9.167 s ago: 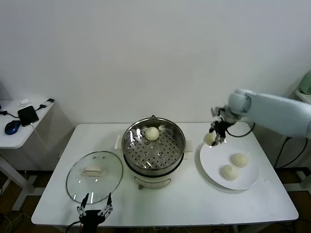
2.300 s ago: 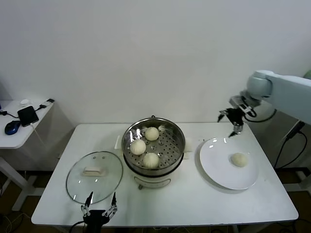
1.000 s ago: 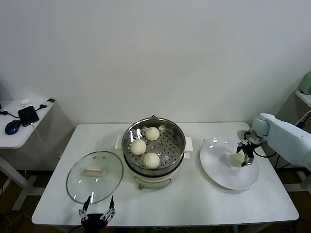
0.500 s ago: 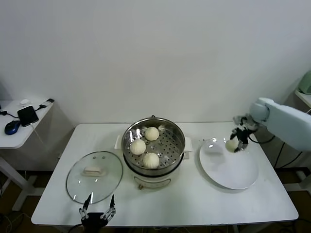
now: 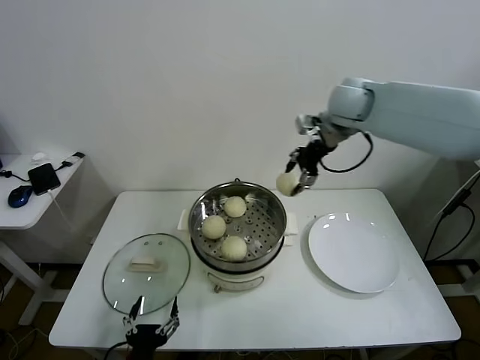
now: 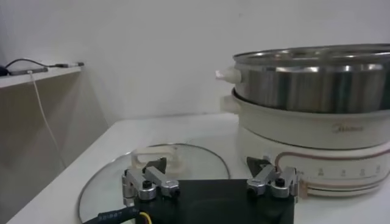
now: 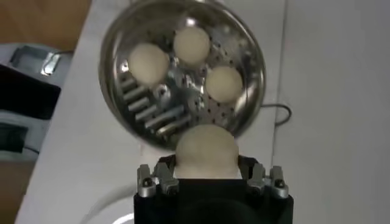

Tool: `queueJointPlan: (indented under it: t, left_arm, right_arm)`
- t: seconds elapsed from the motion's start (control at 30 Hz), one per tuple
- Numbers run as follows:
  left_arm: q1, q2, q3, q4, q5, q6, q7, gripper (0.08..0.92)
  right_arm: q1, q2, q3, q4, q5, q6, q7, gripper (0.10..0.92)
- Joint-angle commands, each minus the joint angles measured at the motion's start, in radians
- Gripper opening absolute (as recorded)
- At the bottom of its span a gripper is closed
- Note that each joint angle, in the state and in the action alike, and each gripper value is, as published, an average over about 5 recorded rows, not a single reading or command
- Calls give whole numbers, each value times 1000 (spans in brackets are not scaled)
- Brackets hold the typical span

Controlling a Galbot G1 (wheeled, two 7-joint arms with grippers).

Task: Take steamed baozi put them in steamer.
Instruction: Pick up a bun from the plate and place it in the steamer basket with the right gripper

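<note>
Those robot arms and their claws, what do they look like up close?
The right arm is a thick, smooth tube in pale bluish white with a rounded joint, and a black cable loops beside its wrist. Its right claw is small and dark, with metal finger links on a black block. The left claw looks the same: black body, silvery jointed fingers, black tips, with a black cable and a yellow wire at its base.

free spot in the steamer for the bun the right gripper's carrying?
The right gripper holds the bun above the steamer rim. Three buns crowd the tray's back, left and front. The bare patch lies right of them, along the right wall. The plate is bare too.
</note>
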Motion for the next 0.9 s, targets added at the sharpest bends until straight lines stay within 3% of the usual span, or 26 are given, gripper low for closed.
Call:
queueJointPlan:
  t: [0.03, 0.3, 0.9]
  left_arm:
    - [0, -1, -2, -3, -3, 1, 1, 823]
    - [-4, 0, -10, -6, -15, 3, 3, 823]
    - [-13, -9, -3, -5, -24, 7, 7, 823]
  right_arm:
    - [-36, 171, -77, 83, 142, -126, 135, 679]
    - [-185, 212, -56, -36, 58, -161, 189, 679]
    - [-247, 202, -40, -55, -12, -169, 217, 679]
